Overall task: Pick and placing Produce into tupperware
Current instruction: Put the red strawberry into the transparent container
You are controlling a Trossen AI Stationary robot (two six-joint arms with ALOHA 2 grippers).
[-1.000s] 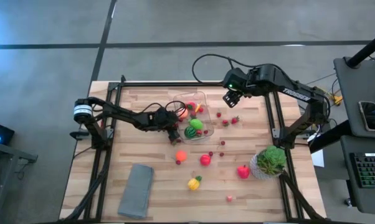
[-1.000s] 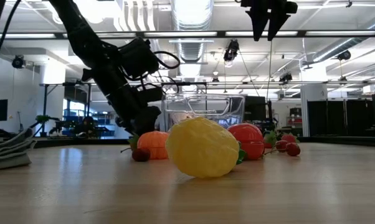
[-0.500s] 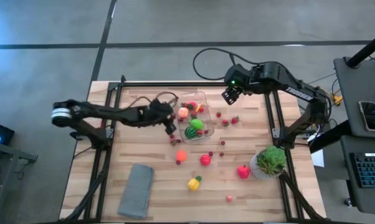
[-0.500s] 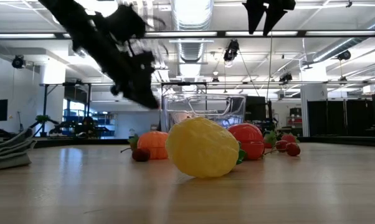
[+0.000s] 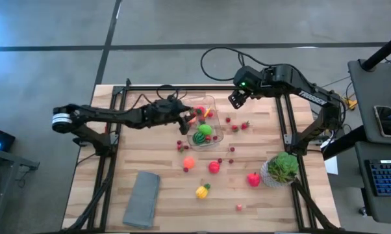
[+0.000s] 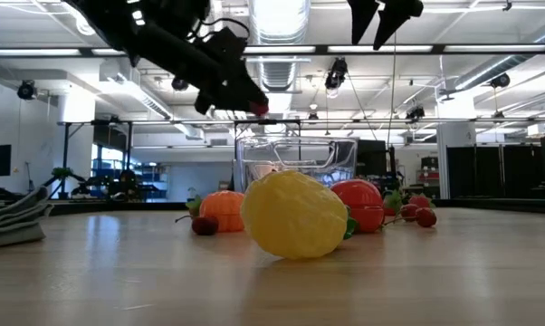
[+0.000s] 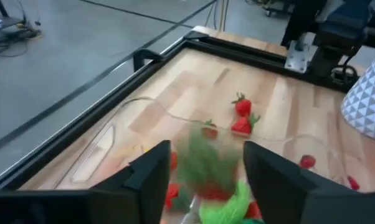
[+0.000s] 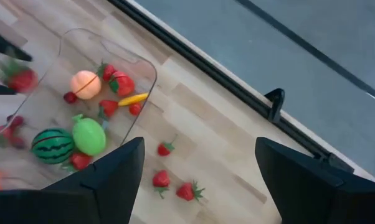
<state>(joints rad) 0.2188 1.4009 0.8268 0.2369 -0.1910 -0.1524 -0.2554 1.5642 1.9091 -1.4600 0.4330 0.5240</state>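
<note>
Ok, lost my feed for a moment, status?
Left hand above tupperware, strawberry at its tip. Right hand open, high beside it. Loose produce on table; nothing blocking.

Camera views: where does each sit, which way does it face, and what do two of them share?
High: overhead, straight down on the table; both arms show.
Low: table height, level across it; yellow fruit nearest, arms above.
Left wrist: on the left arm, facing the clear container; its left claw frames a blurred strawberry.
Right wrist: on the right arm, over the container; right claw open.
Shared: both wrist views show the container.
</note>
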